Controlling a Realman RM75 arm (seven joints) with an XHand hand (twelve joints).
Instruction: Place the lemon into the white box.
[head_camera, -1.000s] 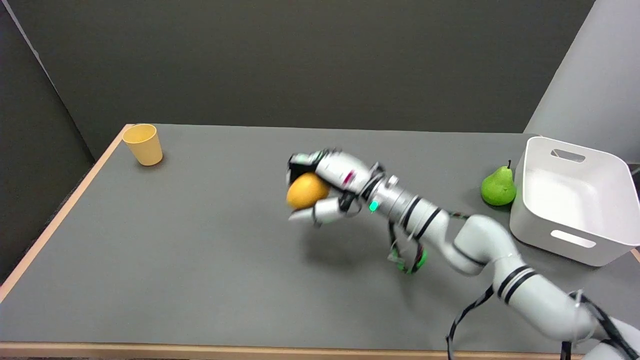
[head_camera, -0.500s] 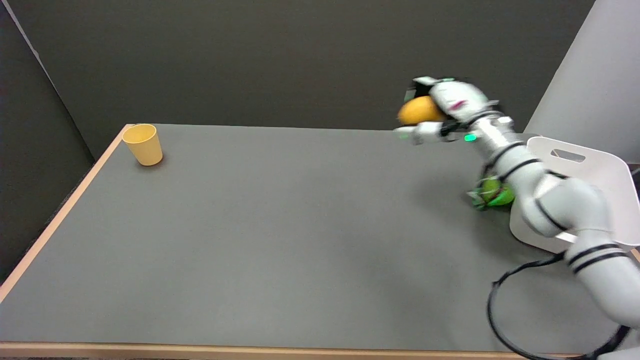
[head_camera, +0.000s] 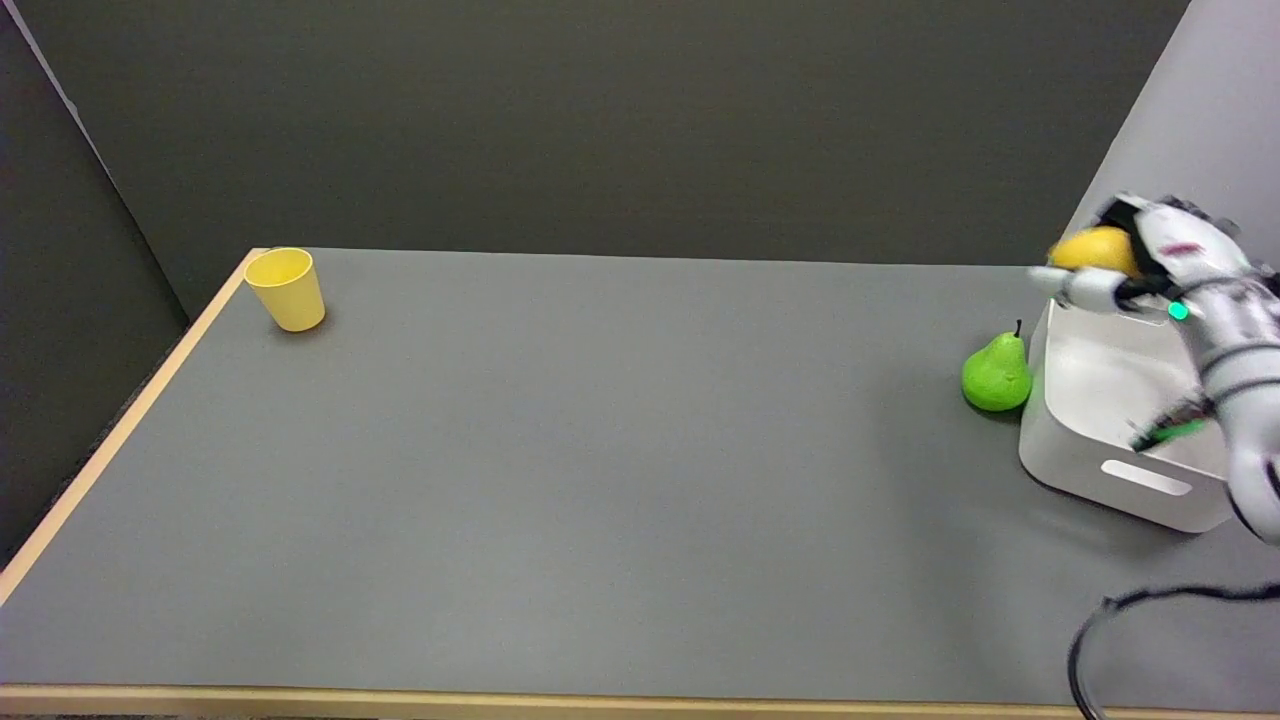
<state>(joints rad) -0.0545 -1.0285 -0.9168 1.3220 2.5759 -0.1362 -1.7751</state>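
Now the right hand (head_camera: 1150, 262) grips the lemon (head_camera: 1095, 250) in the air above the far left rim of the white box (head_camera: 1090, 460), at the right end of the bench (head_camera: 560, 450). Green pear (head_camera: 996, 374) just left of box; yellow cup (head_camera: 287, 289) at far left corner.

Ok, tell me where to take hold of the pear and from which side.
Grip the green pear round its wide lower body, coming from above or its left: it stands upright, stem up, and the white box sits close on its right.
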